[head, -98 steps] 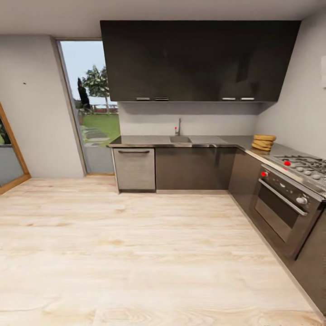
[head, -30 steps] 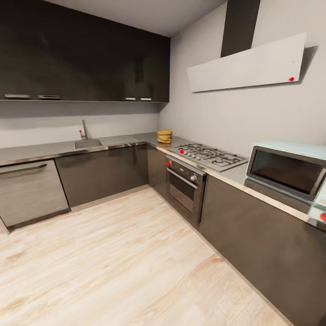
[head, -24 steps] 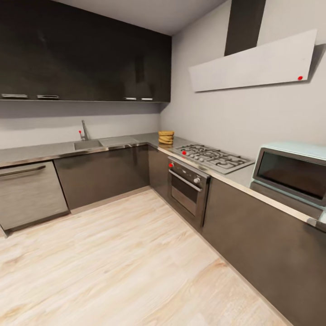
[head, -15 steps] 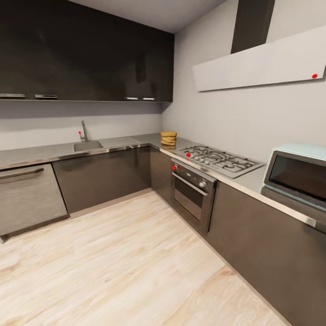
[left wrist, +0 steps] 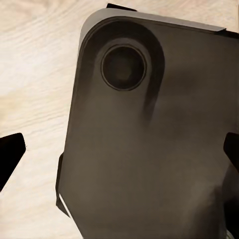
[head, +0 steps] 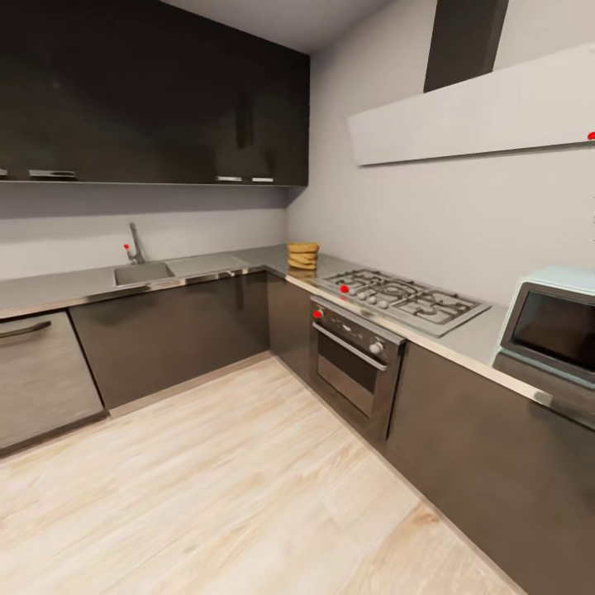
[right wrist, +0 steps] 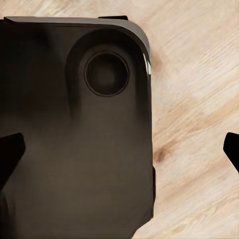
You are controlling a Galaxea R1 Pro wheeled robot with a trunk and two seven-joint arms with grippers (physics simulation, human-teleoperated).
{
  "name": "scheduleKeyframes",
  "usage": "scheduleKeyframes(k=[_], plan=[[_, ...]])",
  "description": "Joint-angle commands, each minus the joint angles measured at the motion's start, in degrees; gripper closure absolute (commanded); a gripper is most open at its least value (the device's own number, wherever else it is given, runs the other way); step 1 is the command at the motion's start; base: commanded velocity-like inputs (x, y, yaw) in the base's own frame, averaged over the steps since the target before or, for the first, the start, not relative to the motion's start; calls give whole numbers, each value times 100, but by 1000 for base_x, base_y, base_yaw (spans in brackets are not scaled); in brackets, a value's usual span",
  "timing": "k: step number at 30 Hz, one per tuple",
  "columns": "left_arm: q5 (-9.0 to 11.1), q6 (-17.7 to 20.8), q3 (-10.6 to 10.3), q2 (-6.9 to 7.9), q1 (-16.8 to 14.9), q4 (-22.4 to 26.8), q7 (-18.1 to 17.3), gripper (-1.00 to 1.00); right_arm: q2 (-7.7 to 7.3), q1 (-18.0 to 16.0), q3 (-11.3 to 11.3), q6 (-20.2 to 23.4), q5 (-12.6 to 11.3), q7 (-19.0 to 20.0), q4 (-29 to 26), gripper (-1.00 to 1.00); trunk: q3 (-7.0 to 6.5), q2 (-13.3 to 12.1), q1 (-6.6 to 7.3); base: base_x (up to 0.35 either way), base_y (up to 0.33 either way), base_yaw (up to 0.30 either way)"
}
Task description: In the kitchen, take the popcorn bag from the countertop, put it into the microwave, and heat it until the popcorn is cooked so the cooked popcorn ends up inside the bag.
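Observation:
The popcorn bag, a squat mustard-tan sack, stands on the grey countertop near the far corner, just beyond the steel hob. The pale mint-blue microwave sits on the same countertop at the right edge of the head view, its dark glass door closed and its right side cut off. In the left wrist view my left gripper is open, dark fingertips wide apart over the robot's dark base. My right gripper is open in the same way, with nothing between its fingertips.
A steel gas hob and the oven below it lie between bag and microwave. A sink and a dishwasher front are along the back wall. Dark wall cabinets and a white hood hang above. Light wood floor stretches ahead.
The camera has moved: it turned right from the sink wall and now edges closer, so the microwave slides toward the right edge. No thing in the kitchen has moved.

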State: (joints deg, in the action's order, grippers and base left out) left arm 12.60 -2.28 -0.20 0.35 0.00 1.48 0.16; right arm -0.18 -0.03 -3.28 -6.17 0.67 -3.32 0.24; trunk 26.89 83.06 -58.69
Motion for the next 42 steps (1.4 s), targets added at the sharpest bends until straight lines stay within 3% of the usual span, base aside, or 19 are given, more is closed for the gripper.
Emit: scheduleKeyframes(k=[1,15,42], plan=[[36,-17,-1,0,0,1,5,-100,1,0,-32,-24,9,-9,3,-100,4,2,-3,309,193,-241],[50,-102,3,-4,0,1,37,-100,-6,1,-39,-29,-11,-11,3,-100,4,2,-3,293,181,-246],[83,-204,63,-1,0,1,45,-100,-17,0,-45,-24,-49,-11,3,-100,4,2,-3,8,1,-293]])
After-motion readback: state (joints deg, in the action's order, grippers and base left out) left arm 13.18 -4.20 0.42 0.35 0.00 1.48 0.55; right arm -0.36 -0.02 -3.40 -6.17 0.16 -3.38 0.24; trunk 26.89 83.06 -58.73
